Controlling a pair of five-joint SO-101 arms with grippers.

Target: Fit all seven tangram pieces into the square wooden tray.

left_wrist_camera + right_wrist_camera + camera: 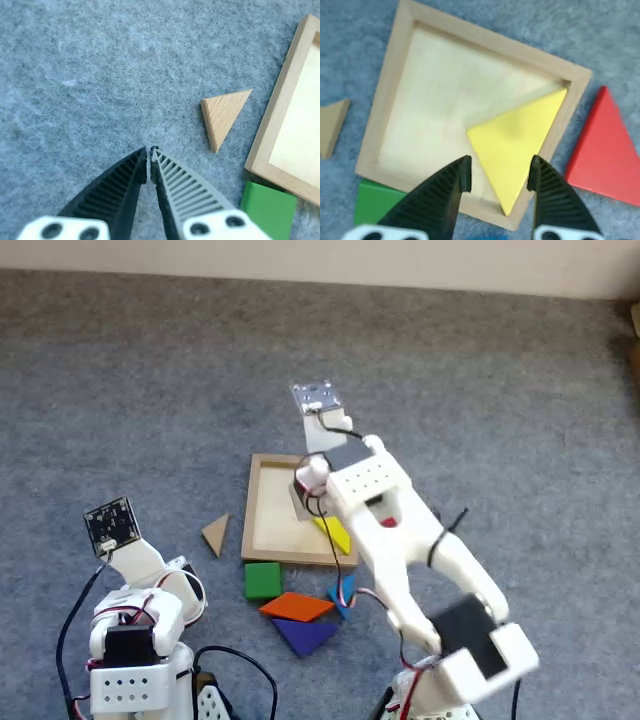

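Right gripper (500, 169) wide, seemingly over tray (485, 44)

Pale square wooden tray (495, 45), yellow wooden triangle (520, 135), red triangle (605, 147), green square block (267, 210), small bare-wood triangle (222, 116), orange parallelogram (297, 607), dark blue triangle (305, 633), mottled grey felt tabletop (150, 370)

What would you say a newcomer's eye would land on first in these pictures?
Most likely the yellow triangle in the square wooden tray, with the right gripper open over it. Next, the bare wooden triangle on the grey carpet beside the tray, ahead of the shut left gripper.
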